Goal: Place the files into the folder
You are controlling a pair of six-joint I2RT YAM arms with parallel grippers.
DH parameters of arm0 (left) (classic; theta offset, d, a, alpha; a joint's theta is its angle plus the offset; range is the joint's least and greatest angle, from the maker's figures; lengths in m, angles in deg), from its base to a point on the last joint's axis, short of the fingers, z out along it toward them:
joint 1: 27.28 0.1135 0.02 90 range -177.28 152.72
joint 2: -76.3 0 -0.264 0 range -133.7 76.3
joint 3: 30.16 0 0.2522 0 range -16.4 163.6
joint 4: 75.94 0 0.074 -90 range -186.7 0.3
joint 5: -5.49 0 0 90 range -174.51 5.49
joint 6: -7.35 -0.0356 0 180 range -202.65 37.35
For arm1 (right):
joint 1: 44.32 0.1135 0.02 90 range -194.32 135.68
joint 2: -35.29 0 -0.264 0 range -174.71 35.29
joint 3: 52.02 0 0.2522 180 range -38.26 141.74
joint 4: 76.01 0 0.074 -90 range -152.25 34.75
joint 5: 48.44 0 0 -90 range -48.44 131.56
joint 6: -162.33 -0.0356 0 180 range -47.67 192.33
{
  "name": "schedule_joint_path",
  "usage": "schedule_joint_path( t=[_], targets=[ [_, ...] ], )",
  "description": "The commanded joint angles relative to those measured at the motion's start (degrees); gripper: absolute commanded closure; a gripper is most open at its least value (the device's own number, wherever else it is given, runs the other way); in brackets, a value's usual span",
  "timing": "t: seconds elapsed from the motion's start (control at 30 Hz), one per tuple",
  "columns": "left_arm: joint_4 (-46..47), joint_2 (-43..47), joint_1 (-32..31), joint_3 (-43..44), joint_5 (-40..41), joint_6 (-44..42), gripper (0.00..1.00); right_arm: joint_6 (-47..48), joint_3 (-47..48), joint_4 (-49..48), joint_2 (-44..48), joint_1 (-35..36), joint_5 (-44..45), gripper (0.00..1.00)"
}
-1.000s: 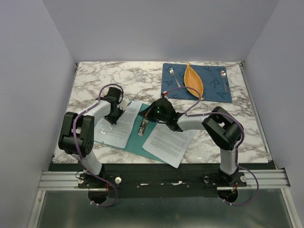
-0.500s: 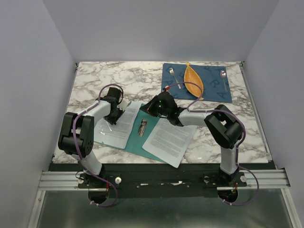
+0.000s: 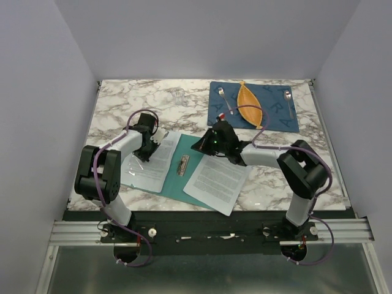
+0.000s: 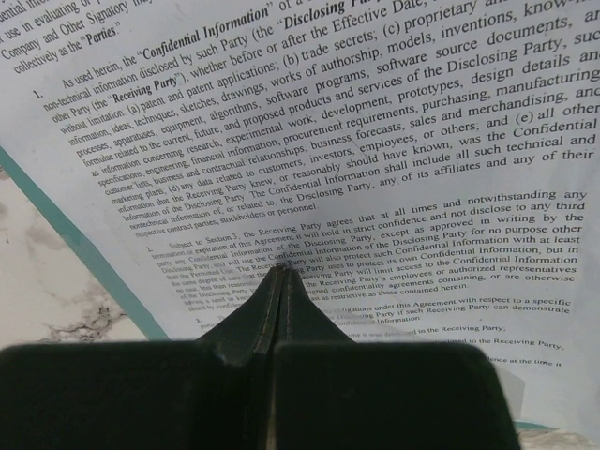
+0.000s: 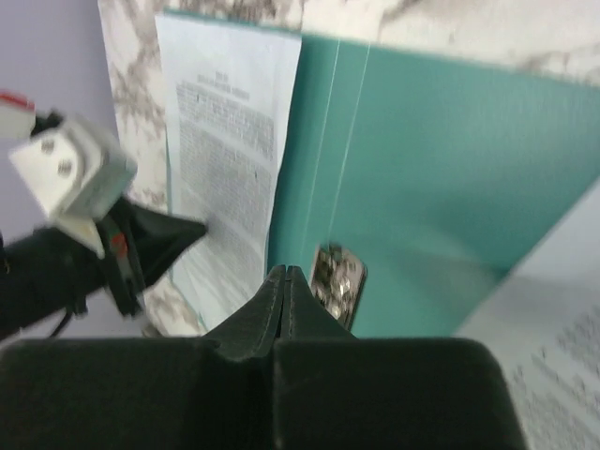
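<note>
The teal folder point(image 3: 195, 160) lies open on the marble table, its metal clip point(image 3: 183, 164) in the middle. One file point(image 3: 153, 162) lies on the folder's left half. My left gripper point(image 3: 147, 149) is shut, its tip point(image 4: 283, 272) resting on this printed sheet point(image 4: 375, 141). A second file point(image 3: 215, 179) lies over the folder's right part and the table. My right gripper point(image 3: 207, 144) is shut and empty above the folder's far edge. In the right wrist view its tip point(image 5: 285, 272) hovers beside the clip point(image 5: 336, 277), over the folder point(image 5: 441, 159), with the left sheet point(image 5: 225, 141) beyond.
A dark blue placemat point(image 3: 275, 113) at the back right carries an orange leaf-shaped dish point(image 3: 249, 104) and cutlery point(image 3: 223, 98). A clear glass point(image 3: 177, 95) stands at the back. Side walls close in the table on both sides.
My right arm has swung to the right and its gripper has shifted slightly right over the folder's far edge. The left gripper and both sheets have not moved.
</note>
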Motion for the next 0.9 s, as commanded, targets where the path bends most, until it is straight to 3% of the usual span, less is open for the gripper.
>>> schedule_joint_path(
  t=[0.0, 0.27, 0.87],
  targets=[
    [-0.9, 1.7, -0.1, -1.2, 1.4, -0.5, 1.00, 2.2, -6.1, -0.3, 6.1, 4.9, 0.7, 0.99],
    [-0.8, 1.7, -0.1, -1.2, 1.6, -0.3, 1.00, -0.5, -5.8, -2.3, 0.9, 11.7, -0.1, 0.99],
    [-1.3, 2.5, -0.1, -1.5, 1.9, -1.0, 1.00, -5.3, 1.6, -5.7, -7.6, 11.9, 1.6, 0.99]
  ],
)
